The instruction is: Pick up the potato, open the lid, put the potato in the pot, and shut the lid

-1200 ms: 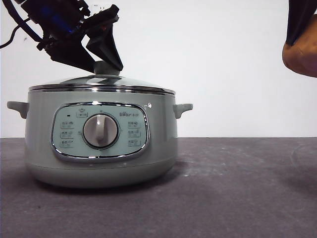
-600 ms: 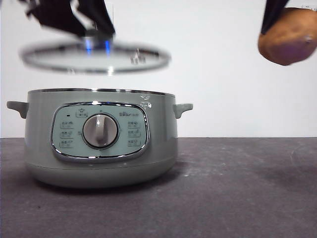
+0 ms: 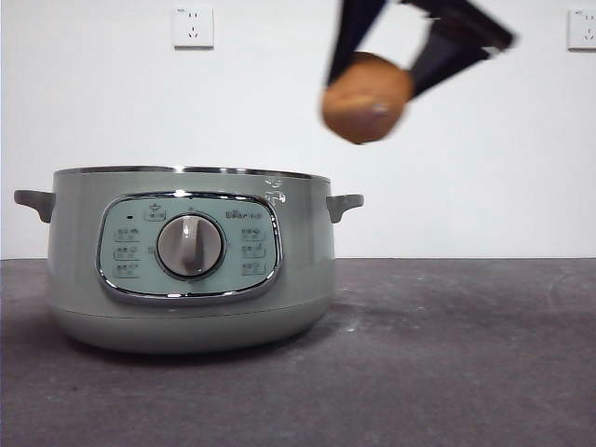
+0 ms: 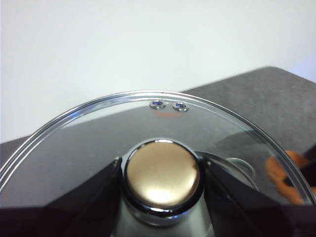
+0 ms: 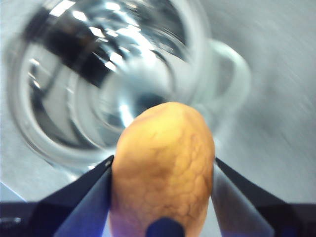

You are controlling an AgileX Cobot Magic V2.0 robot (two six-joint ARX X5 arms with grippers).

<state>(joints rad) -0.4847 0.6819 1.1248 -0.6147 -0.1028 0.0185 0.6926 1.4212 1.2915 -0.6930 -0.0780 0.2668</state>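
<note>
Right tool holds potato above open pot.

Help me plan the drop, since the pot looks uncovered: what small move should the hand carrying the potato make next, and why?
Probably carry it a little further over the opening, then lower. The right hand grips the potato above the pot's handle side, not its middle. The left hand holds the lid by its knob, out of the front view.

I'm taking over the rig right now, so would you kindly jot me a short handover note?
Left gripper: shut on the knob of the lid, held off the pot, outside the front view.
Right gripper: shut on the potato, in the air above the pot's right handle.
Pot: open, on the table.
Done: potato picked up, lid off.
Left: potato into pot, lid back on.
</note>
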